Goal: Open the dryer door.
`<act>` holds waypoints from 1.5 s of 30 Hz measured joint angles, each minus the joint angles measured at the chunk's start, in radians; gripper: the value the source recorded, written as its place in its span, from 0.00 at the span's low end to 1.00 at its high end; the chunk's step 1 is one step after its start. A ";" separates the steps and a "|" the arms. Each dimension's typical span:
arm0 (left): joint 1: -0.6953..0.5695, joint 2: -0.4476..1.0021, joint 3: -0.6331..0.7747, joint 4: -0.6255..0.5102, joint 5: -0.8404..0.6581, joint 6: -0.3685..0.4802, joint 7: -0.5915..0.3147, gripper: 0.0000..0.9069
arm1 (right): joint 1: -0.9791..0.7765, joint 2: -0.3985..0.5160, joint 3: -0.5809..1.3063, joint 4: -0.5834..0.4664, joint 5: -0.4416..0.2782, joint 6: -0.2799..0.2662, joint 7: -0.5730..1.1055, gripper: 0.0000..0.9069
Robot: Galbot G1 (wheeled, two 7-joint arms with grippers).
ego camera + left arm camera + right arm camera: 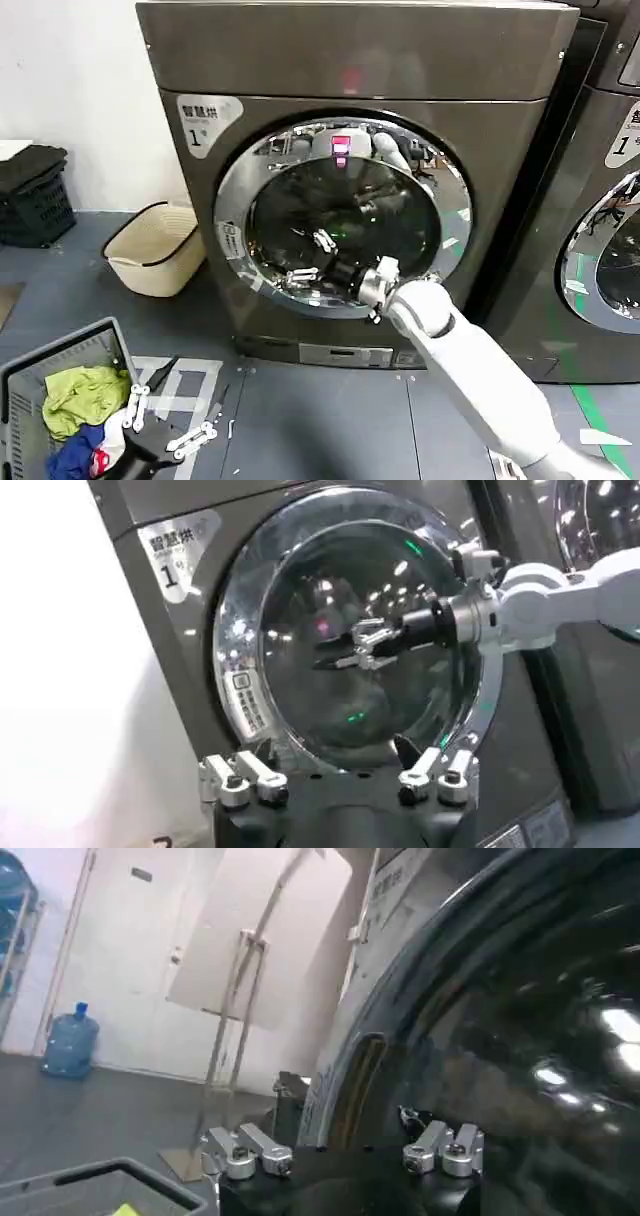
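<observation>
Nearest to me, the left pincer (170, 425) is hanging low at the near left over the grey laundry basket (30, 372) of crumpled clothes, its fingers spread wide and holding nothing; it is parked there, out of the working arm's way. Beyond it, the white right arm is reaching up and leftward across the front of the bronze-grey machine, bringing the right pincer (352, 648) in front of the dark glass of the dryer door (232, 190), its fingers parted and gripping nothing. It seems to be heading toward the left part of the mirrored chrome rim, presumably because the door's catch side is there, though I cannot make out a handle through the reflections. The door itself is sitting shut, flush in the machine's front, in the middle of the scene. On the panel above and left of the door, a silver tag (205, 119) is showing Chinese characters and a large "1". A small printed sticker (246, 702) is sitting on the rim's left, too fine to read. A cream tub (150, 248) is standing on the floor to the left.
</observation>
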 joint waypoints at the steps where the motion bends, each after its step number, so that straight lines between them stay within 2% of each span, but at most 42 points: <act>1: 0.000 0.000 -0.001 0.000 0.000 0.000 0.000 1.00 | 0.005 0.009 -0.003 -0.009 -0.001 0.000 -0.001 1.00; 30: 0.014 -0.005 -0.017 -0.012 -0.004 -0.003 0.000 1.00 | 0.090 0.160 -0.036 -0.192 -0.047 0.031 -0.053 1.00; 45: 0.011 -0.004 -0.027 -0.002 -0.008 -0.003 0.000 1.00 | 0.084 0.128 -0.061 -0.162 -0.003 0.099 -0.197 1.00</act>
